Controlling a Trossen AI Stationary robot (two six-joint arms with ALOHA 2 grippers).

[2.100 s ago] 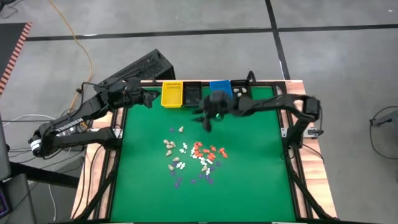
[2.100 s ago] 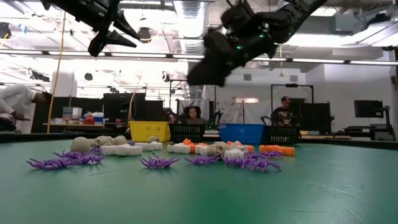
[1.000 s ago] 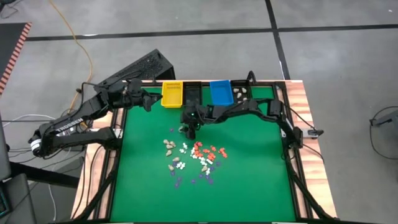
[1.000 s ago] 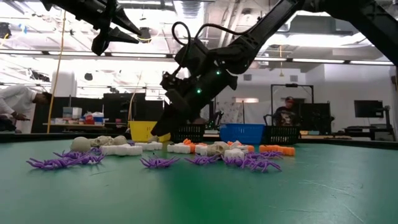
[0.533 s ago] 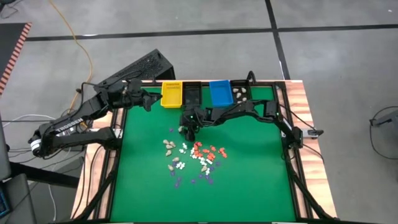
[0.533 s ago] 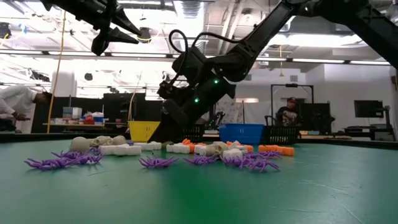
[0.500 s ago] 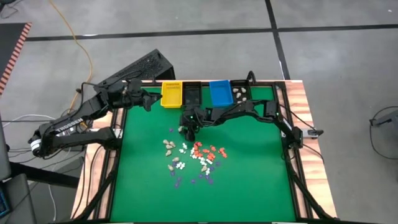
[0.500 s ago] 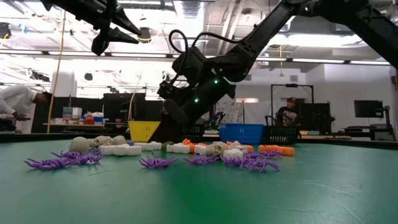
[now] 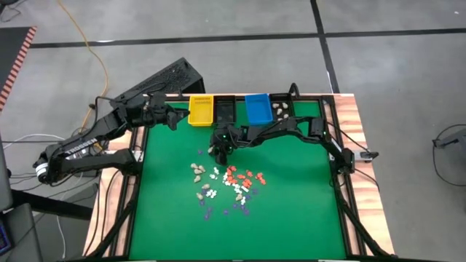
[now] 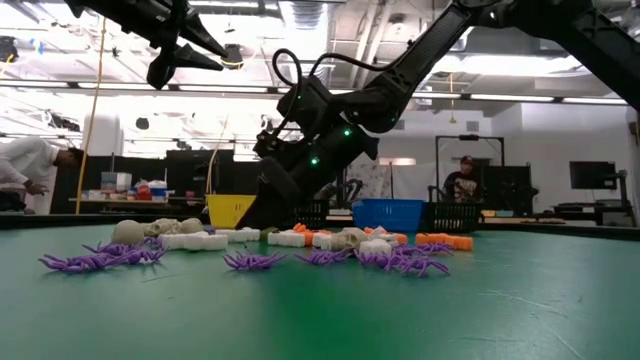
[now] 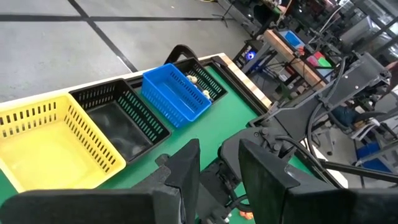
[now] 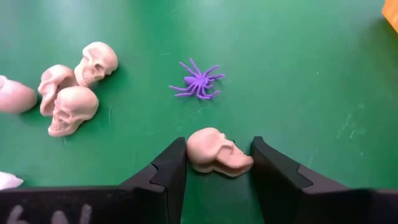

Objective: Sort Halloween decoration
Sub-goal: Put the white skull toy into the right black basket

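Four bins along table's far edge: yellow bin (image 11: 56, 146) and black bin (image 11: 118, 121) look bare; blue bin (image 11: 176, 92); end bin (image 9: 282, 109) holds pale pieces.

Right gripper (image 12: 217, 163) down on the mat, fingers (image 12: 168, 171) bracketing a cream skull (image 12: 217, 151), touching or not unclear. Three more skulls (image 12: 71, 87) and a purple spider (image 12: 198, 81) nearby.

Left gripper (image 11: 217, 171) aloft near yellow bin, fingers apart, holding nothing.

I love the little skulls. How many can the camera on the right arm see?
4, possibly 5: one skull between the right gripper fingers, three clustered apart, left of the purple spider. A pale piece at the edge may be another.
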